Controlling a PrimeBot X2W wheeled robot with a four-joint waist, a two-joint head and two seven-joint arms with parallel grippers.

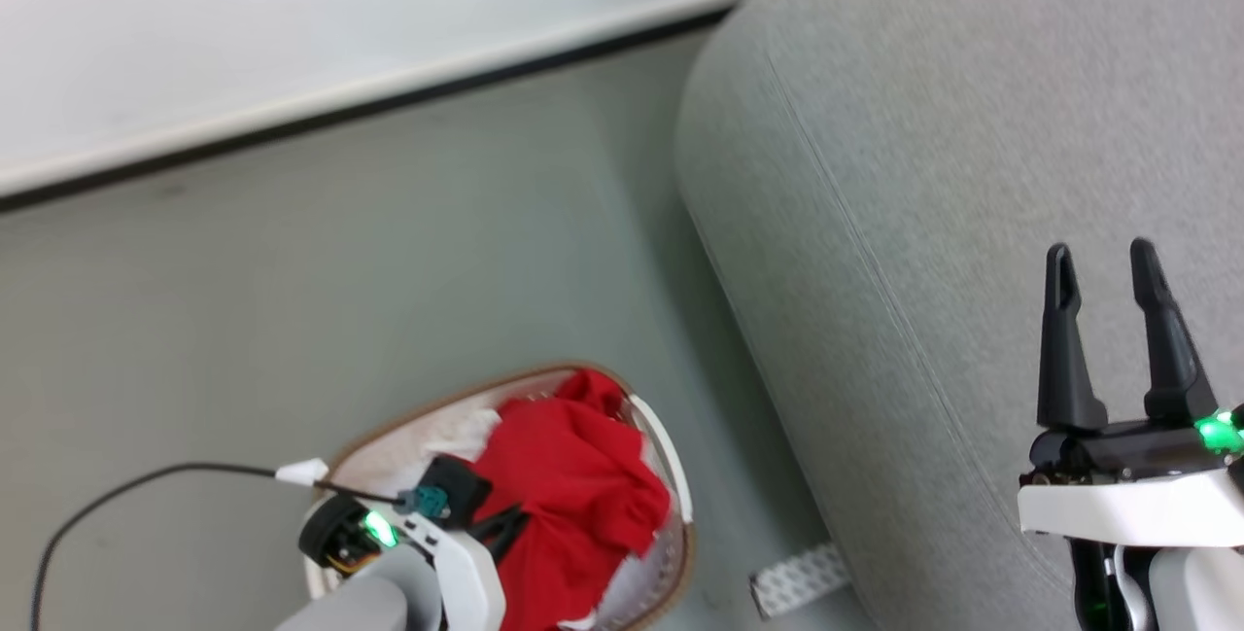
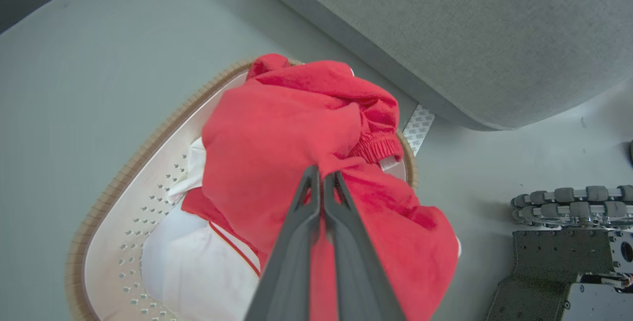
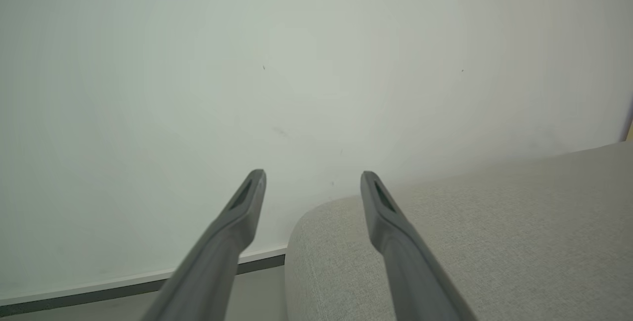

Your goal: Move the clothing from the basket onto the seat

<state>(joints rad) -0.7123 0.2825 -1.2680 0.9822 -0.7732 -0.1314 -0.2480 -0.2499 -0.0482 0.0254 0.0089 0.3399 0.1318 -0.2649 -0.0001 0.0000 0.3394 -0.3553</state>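
**Head view.**
- Left gripper (image 1: 501, 522), lower left of the frame: the fingers are sinking into the clothing (image 1: 573, 485). The grip itself is reading poorly here.
- The clothing is sitting in the basket (image 1: 437, 396), lower centre, heaped above the brown rim, with a white cloth (image 1: 457, 437) lying beside it.
- The seat (image 1: 972, 174) is occupying the right half of the frame, close beside the basket.
- Right gripper (image 1: 1098, 257), lower right: it is hanging over the seat with fingers spread wide and carrying nothing.

**Left wrist view.**
- Left gripper (image 2: 321, 172), centre: the fingers are pressing together on a small fold of the clothing (image 2: 287, 128).
- Hazard, as a judgement: so little fabric is being pinched that the weight of the heap may be enough to pull it free during the lift.
- The red folds are overlapping the white cloth (image 2: 198, 266), lower left, so the wrong item may be dragged along.
- A trailing hem may catch the rim of the basket (image 2: 123, 177) and tip or tow the light plastic.
- The seat (image 2: 445, 39) is lying at the upper right.

**Right wrist view.**
- Right gripper (image 3: 312, 177): it is gaping wide and empty above the seat (image 3: 470, 232), lower right.
- Hazard: it is idling over the likely drop area, so the arms may crowd each other, and a drop near the rounded edge may slide off to the floor.
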